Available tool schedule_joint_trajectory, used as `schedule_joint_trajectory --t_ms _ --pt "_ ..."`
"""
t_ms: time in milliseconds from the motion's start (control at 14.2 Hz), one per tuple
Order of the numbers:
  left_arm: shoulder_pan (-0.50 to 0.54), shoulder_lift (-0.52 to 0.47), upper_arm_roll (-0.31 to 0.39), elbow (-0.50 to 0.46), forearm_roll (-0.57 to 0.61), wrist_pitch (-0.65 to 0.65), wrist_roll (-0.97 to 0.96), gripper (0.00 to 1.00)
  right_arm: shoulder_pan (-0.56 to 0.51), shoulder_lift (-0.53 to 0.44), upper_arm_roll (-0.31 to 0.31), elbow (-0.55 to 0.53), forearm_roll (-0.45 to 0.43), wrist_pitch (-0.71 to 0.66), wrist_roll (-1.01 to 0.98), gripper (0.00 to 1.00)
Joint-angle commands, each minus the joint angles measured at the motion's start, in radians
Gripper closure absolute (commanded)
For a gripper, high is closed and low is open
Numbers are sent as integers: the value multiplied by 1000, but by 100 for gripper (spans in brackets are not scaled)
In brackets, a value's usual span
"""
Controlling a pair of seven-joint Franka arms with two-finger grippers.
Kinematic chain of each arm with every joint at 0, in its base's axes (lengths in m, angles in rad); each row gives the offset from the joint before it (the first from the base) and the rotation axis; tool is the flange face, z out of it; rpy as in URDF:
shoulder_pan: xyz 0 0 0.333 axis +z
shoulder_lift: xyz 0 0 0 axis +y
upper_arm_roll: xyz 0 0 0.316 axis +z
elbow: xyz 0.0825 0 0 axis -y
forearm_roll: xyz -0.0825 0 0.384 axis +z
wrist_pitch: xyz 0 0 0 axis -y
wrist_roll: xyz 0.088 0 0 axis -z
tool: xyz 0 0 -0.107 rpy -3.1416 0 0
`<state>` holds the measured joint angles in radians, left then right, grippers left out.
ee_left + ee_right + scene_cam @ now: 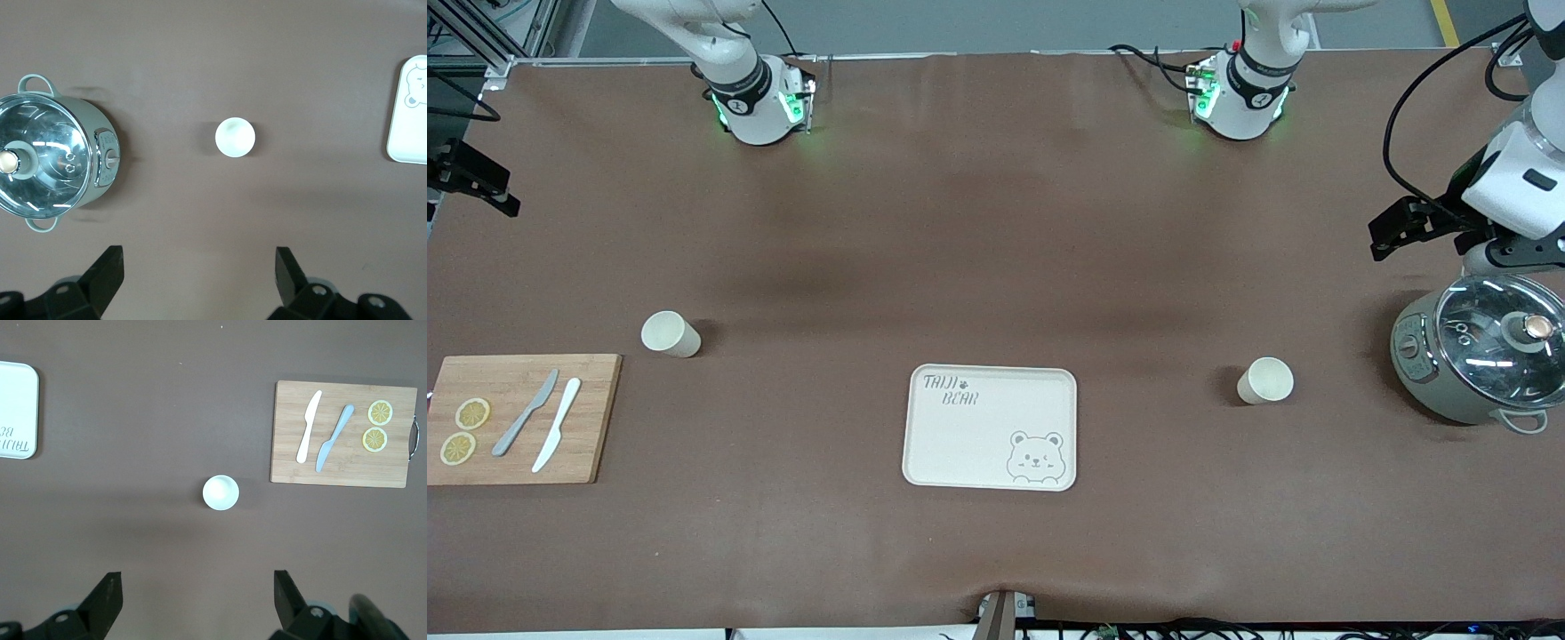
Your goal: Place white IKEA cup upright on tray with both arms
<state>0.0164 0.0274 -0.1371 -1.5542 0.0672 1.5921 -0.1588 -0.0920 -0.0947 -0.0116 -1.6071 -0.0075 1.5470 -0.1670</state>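
Tray (960, 436) reads "TAIJI BEAR" in grey.

Two white cups (670, 334) (1264, 380) upright – flanking cream tray (991, 427).

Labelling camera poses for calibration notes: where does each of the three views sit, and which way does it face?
Front view: high across the table, facing both arm bases; shows the tray, two cups and the left tool beside the cooker.
Left wrist view: on the left wrist, looking straight down; open left tool fingers frame one cup.
Right wrist view: on the right wrist, looking down; open right tool over the other cup and cutting board.
Shared: both wrist views catch a tray edge.
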Motion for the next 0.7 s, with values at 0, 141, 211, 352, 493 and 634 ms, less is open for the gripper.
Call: schedule_joint_trajectory --t_ms 0,141,211,352,493,634 --pt "10 11 -7 25 29 -18 1 0 -15 15 7 26 3 -7 -8 0" --pt "4 11 -7 26 29 -18 -7 0 -15 15 7 26 3 -7 -8 0" --pt "4 12 -6 36 29 -18 -7 0 -15 15 7 26 3 -7 -8 0" --pt "1 17 -6 39 31 -18 -8 0 -17 15 7 26 4 -7 -8 0" --pt "1 17 -7 43 31 -18 -8 0 -17 16 7 27 3 -5 -8 0" --pt "4 17 -6 45 31 -18 -5 0 -15 24 8 36 6 -1 -8 0"
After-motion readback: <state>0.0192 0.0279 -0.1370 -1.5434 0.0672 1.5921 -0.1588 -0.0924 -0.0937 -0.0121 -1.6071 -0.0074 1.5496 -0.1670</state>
